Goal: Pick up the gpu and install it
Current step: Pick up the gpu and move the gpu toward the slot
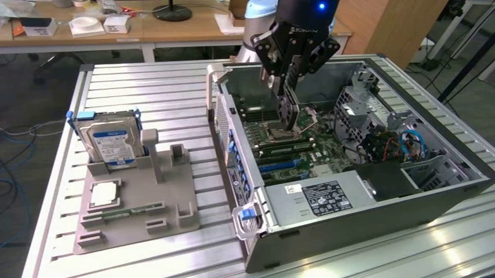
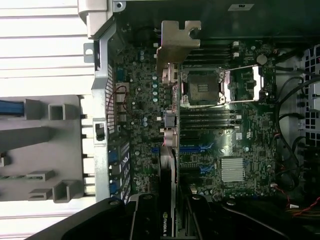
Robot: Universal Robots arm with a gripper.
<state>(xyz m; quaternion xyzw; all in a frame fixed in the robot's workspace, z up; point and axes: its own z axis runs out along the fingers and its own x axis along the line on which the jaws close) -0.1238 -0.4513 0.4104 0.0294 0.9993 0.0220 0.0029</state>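
The gpu is already off its stand and hangs edge-down from the gripper, whose fingers pinch its upper edge, so the pick-up part looks done. The install part does not: in the exterior view the card sits above the motherboard inside the open computer case, apparently clear of the board and not yet seated. The blue slots lie at about six o'clock from it. In the wrist view the card runs as a narrow dark slab across the board, with its metal bracket at the far end. Near the fingers it carries a pale logo and the lettering "NVIDIA", with one more character cut off after it. White lettering on the gripper body reads roughly "ROBOTI", partly hidden. At about five o'clock from the card, the power supply bears a black label and a white sticker, both too small to read. Well apart, at about nine o'clock from the case, the gray holder stands on the slatted table. It holds the hard drive upright, whose blue-white label print is also illegible.
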